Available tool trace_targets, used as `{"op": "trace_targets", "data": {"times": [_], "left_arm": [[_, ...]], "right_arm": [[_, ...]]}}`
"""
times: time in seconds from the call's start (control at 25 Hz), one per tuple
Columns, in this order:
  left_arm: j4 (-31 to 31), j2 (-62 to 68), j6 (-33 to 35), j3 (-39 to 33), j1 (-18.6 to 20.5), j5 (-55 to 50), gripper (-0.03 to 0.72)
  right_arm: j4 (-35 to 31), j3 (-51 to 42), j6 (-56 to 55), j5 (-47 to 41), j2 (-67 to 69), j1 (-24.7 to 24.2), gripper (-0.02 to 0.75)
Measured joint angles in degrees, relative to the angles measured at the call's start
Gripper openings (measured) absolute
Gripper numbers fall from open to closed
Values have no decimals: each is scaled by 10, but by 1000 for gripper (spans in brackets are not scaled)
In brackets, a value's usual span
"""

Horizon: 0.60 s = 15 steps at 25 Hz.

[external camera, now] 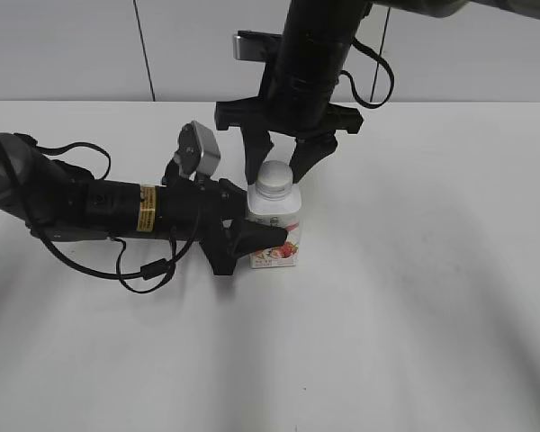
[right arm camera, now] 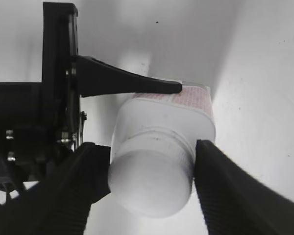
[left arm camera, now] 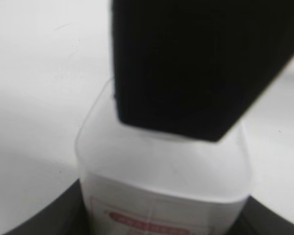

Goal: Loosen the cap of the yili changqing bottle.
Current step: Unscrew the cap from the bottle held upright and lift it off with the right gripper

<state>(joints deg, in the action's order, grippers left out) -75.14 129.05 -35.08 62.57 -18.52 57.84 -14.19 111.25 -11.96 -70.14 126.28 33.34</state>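
The yili changqing bottle stands upright on the white table, strawberry label facing front. My left gripper comes in from the left and is shut on the bottle's body, with one finger lying across the label. In the left wrist view the bottle fills the space between the dark fingers. The round white cap sits on the neck. My right gripper hangs straight down over it. In the right wrist view its two ribbed fingers stand open on opposite sides of the cap.
The right gripper's black finger blocks the upper half of the left wrist view. The left arm and its cables lie along the table to the bottle's left. A white wall runs behind the table.
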Motion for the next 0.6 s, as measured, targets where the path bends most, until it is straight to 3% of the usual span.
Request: {"op": "trace_targets", "data": {"times": [0.12,0.6], "left_arm": [[1,0,0,0,1,0,379],[0,0,0,0,1,-1,379]], "right_arm": [[5,0,0,0,0,0,396],[9,0,40,-1,0,0,396]]}}
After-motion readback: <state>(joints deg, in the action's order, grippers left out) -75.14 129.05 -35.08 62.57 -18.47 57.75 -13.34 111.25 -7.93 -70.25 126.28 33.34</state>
